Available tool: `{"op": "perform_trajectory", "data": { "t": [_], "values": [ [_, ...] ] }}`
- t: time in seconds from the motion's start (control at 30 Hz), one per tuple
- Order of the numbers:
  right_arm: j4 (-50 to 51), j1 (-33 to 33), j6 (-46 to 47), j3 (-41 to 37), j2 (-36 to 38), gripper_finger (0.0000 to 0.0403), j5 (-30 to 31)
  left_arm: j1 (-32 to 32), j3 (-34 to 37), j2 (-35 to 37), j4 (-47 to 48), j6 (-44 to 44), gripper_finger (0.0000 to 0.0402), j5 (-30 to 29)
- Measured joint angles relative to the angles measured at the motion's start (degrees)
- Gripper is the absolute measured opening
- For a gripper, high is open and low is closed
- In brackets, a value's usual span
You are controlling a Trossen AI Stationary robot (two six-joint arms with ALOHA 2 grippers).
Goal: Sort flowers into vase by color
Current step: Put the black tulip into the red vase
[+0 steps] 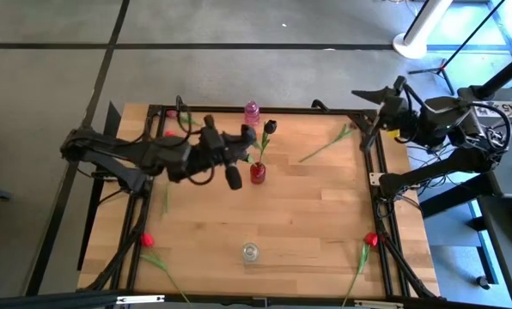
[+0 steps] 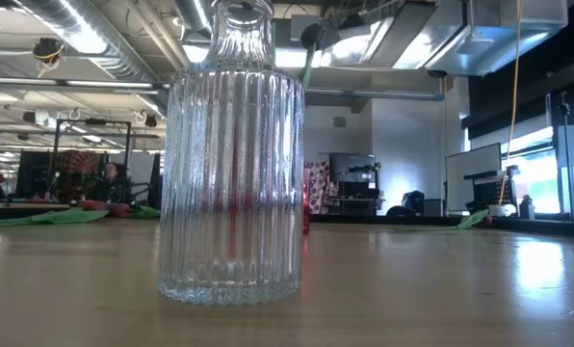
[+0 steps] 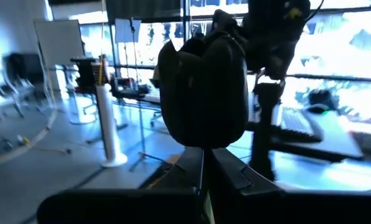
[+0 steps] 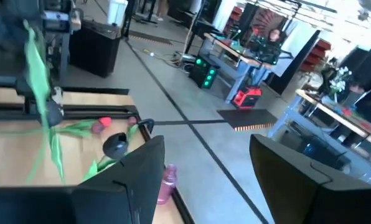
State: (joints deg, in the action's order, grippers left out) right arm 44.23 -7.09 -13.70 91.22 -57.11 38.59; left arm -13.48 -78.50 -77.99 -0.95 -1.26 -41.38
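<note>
My left gripper (image 1: 252, 139) reaches from the table's left to its middle and is shut on a dark maroon tulip (image 1: 270, 127). The tulip's stem runs down toward a small red vase (image 1: 257, 172); whether its end is inside, I cannot tell. In the left wrist view the dark head (image 3: 204, 87) stands just above the fingers. A pink vase (image 1: 252, 112) stands at the far edge and a clear ribbed vase (image 2: 231, 164) near the near edge. Red tulips (image 1: 146, 240) (image 1: 372, 239) lie at the near corners. My right gripper (image 4: 204, 180) waits open above the far right corner. My left gripper pinches the tulip's thin green stem (image 3: 203, 180) between its two fingers, just below the dark head. The fingers come level from the table's left, across the stem. The flower stands nearly upright, its head above the fingers and the stem reaching down toward the red vase.
A loose green stem with leaves (image 1: 325, 144) lies on the far right part of the table, and more flowers (image 1: 170, 133) lie at the far left under the left arm. A black frame (image 1: 378, 172) borders the wooden table. Bare wood lies between the red and clear vases.
</note>
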Motion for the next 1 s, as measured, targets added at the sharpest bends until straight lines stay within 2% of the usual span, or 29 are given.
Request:
{"op": "perform_trajectory", "data": {
  "t": [0.2, 0.5, 0.63, 1.0],
  "values": [
    [-0.46, -0.02, 3.41, 0.02, -1.32, 0.0237, 0.04, 2.71, 0.02, -1.56, 2.93, -10.87, 0.0004, -0.21],
    [-0.47, -0.02, 3.59, 0.04, -2.95, 0.0237, 2.44, 6.39, 0.02, -2.82, 7.53, -12.61, 0.0004, -0.87],
    [-0.41, -0.02, 3.35, 0.04, -3.24, 0.0237, 2.43, 7.04, 0.04, -3.88, 7.47, -10.68, 0.0004, 1.96],
    [-0.35, -0.02, 3.15, 0.02, -3.53, 0.0237, 2.43, 6.30, 0.07, -4.07, 4.37, -12.68, 0.0004, 0.38]
  ]
}}
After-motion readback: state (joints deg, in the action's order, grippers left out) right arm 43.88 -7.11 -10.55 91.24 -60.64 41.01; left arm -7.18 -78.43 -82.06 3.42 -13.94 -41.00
